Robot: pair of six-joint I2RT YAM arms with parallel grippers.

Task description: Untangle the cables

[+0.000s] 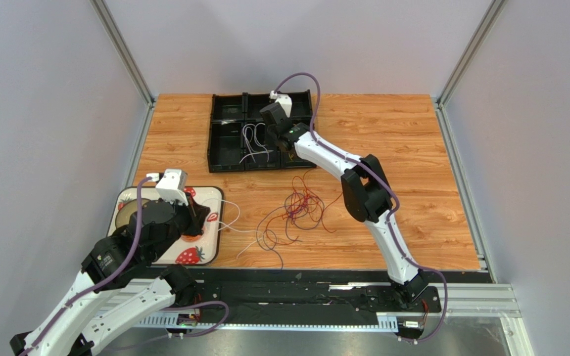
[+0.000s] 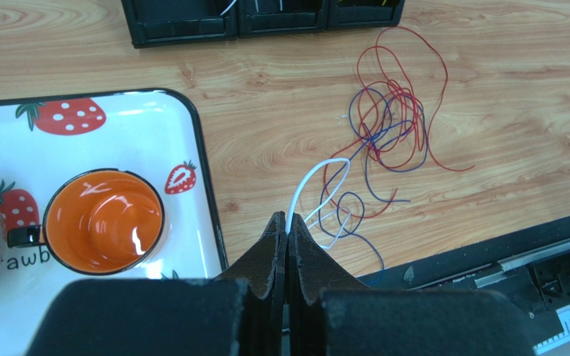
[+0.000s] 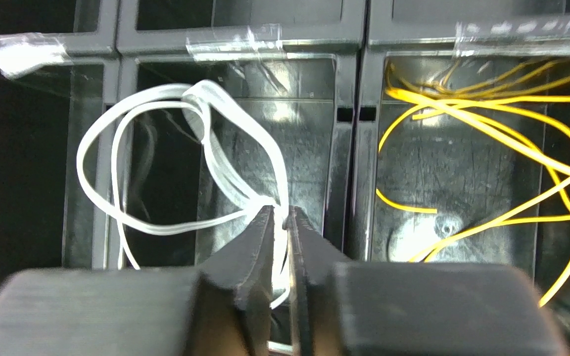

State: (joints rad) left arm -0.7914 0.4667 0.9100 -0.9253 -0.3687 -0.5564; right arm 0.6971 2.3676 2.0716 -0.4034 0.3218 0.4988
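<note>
1. Cables, thin flexible wires: the main knot of red, blue and brown strands lies loose mid-scene on the wooden table. It sits between the black plastic compartment tray at the far side and the arm bases.
2. Left gripper: jaws pressed together on one white cable, which arcs right into the knot and crosses several blue loops there. The gripper hangs just right of the white strawberry-print tray carrying an orange cup.
3. Right gripper: inside the far tray, jaws a narrow slit apart. The white cable loops in that compartment meet the tips, and one strand seems to run down the slit. Cannot tell whether it is pinched. Yellow cables fill the next compartment to the right.
4. Risk, left: the white strand looks threaded through the knot. A straight pull left would likely drag the whole bundle or cinch it tighter instead of freeing one cable.
5. Risk, left: the cable is thin and slick, so it may slip from the pads under tension.
6. Risk, right: if a loop hangs on a finger during withdrawal, the sorted white cables could lift out or spill over the divider into the yellow ones.
</note>
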